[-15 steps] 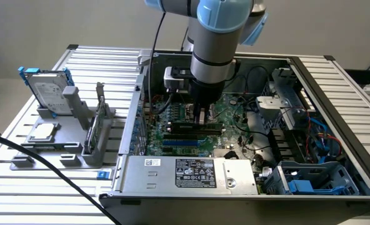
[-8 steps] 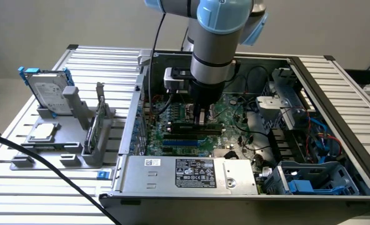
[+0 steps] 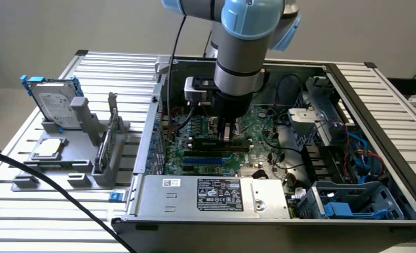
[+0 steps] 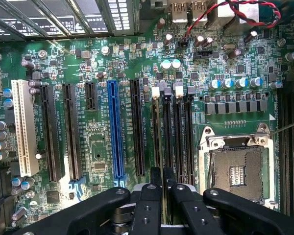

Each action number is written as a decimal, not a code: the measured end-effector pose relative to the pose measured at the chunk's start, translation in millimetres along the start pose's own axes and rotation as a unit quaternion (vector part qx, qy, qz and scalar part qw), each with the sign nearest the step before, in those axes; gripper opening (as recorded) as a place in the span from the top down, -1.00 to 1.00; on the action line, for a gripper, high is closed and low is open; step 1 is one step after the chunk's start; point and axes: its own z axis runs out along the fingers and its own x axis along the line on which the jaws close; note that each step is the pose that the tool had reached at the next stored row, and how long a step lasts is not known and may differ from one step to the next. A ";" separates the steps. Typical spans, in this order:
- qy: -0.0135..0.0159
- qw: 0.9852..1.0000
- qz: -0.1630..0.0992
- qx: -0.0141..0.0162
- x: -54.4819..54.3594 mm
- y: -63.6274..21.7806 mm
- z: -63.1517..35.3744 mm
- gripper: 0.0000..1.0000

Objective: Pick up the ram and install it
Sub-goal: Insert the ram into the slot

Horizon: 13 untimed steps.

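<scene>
The wrist view shows the gripper (image 4: 160,188) nearly closed, its fingers pinching the ram (image 4: 158,142), a thin dark stick standing edge-on in a black slot just beside the empty processor socket (image 4: 237,169). The exterior view shows the gripper (image 3: 228,136) low over the motherboard (image 3: 264,150).

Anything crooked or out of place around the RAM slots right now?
Nothing stands out. The ram stands edge-on between the tool's fingers, in line with the memory slots. The empty processor socket beside them looks undamaged.
</scene>
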 end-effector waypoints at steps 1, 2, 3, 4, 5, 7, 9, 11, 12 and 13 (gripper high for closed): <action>0.000 1.000 0.000 0.000 0.0 0.0 0.3 0.71; 0.000 1.000 0.000 0.000 0.0 0.0 0.6 0.71; 0.000 1.000 0.000 0.000 0.0 0.0 1.0 0.71; 0.000 1.000 0.000 0.000 0.1 0.0 1.3 0.71; 0.000 1.000 0.000 0.000 0.1 0.0 1.5 0.71; 0.000 1.000 0.000 0.000 0.1 -0.1 2.1 0.71; 0.000 1.000 0.000 0.000 0.2 -0.1 2.4 0.71; 0.000 1.000 0.000 0.000 0.2 -0.1 2.7 0.71; 0.000 1.000 0.000 0.000 0.3 -0.2 2.8 0.71; 0.000 1.000 0.000 0.000 0.4 -0.2 2.9 0.68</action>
